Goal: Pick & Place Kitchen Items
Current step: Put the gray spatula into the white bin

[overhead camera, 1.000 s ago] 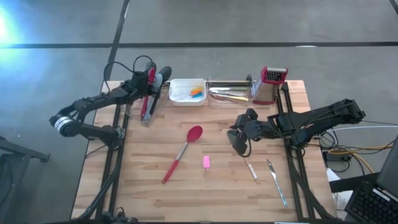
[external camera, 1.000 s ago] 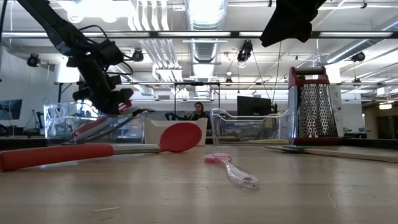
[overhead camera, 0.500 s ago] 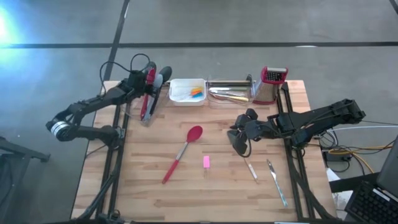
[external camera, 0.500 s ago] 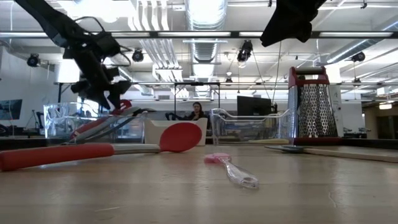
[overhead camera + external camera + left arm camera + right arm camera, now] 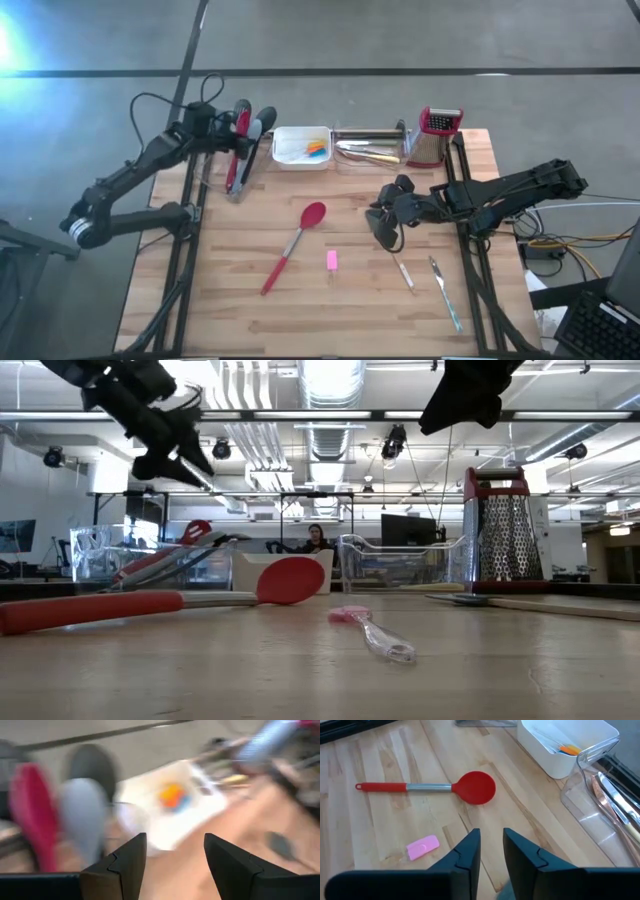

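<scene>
Left gripper [image 5: 222, 122] is hanging spread and empty at eleven o'clock, beside the binned spatulas [image 5: 240, 150]. Right gripper [image 5: 386, 229], fingers nearly together and empty, is hovering mid-table. Likely next: picking the red spoon [image 5: 294, 246] or pink block [image 5: 332, 260] at six o'clock.

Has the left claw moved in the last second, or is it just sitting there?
Yes. The left claw has pulled back, away from the white tray and off the utensils in the clear bin, and risen.

2 dark arms [image 5: 130, 180], black cables.
</scene>
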Robot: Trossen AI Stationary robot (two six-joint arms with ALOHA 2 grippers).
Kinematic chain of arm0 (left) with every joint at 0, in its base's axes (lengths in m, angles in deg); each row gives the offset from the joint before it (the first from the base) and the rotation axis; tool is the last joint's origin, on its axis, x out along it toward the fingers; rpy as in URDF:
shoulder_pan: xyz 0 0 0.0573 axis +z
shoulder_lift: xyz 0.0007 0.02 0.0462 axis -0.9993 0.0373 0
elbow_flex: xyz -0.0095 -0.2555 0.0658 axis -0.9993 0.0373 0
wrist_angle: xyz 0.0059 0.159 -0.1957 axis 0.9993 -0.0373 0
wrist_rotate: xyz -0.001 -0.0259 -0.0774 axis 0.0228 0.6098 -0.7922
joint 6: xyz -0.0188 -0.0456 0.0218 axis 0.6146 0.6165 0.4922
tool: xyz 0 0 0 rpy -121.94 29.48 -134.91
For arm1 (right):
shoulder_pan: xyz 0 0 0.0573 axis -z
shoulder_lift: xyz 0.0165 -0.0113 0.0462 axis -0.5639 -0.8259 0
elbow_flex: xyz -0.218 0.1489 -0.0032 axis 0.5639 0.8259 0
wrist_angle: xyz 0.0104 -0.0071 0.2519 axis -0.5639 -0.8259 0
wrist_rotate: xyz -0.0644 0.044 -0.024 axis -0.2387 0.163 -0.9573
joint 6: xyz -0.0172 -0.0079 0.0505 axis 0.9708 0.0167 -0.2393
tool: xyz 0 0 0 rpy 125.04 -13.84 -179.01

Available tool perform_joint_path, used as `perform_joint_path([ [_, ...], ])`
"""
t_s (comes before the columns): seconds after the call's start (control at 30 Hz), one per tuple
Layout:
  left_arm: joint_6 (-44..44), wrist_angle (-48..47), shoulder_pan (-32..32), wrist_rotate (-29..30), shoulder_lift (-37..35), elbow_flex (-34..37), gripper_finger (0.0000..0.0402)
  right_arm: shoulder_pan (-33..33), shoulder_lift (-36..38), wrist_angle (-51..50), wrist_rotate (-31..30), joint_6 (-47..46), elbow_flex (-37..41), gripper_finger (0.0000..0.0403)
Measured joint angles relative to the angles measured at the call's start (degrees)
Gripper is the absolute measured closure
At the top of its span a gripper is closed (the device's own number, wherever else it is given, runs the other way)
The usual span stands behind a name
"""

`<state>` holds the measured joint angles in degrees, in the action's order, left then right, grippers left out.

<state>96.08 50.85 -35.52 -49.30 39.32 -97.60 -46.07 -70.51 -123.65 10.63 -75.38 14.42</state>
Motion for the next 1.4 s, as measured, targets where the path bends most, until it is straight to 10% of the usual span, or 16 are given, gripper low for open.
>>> perform_joint_path([
  [0.27,1.7,0.3,-9.9,-2.2,-5.8,1.0,0.0199,0.0,0.0,0.1,1.7,-3.1,0.0,0.0330],
  [0.63,6.2,7.8,-39.2,21.2,-5.4,5.0,0.0216,-2.3,-0.7,-8.4,4.4,-20.8,0.0,0.0341],
  [0.83,7.1,9.4,-49.7,24.6,-1.8,6.4,0.0216,-4.6,-2.2,-7.6,4.5,-21.7,0.0,0.0344],
  [1.4,13.9,6.2,-54.5,24.8,11.5,6.5,0.0216,-5.0,-6.7,-20.1,8.1,-34.0,0.1,0.0344],
])
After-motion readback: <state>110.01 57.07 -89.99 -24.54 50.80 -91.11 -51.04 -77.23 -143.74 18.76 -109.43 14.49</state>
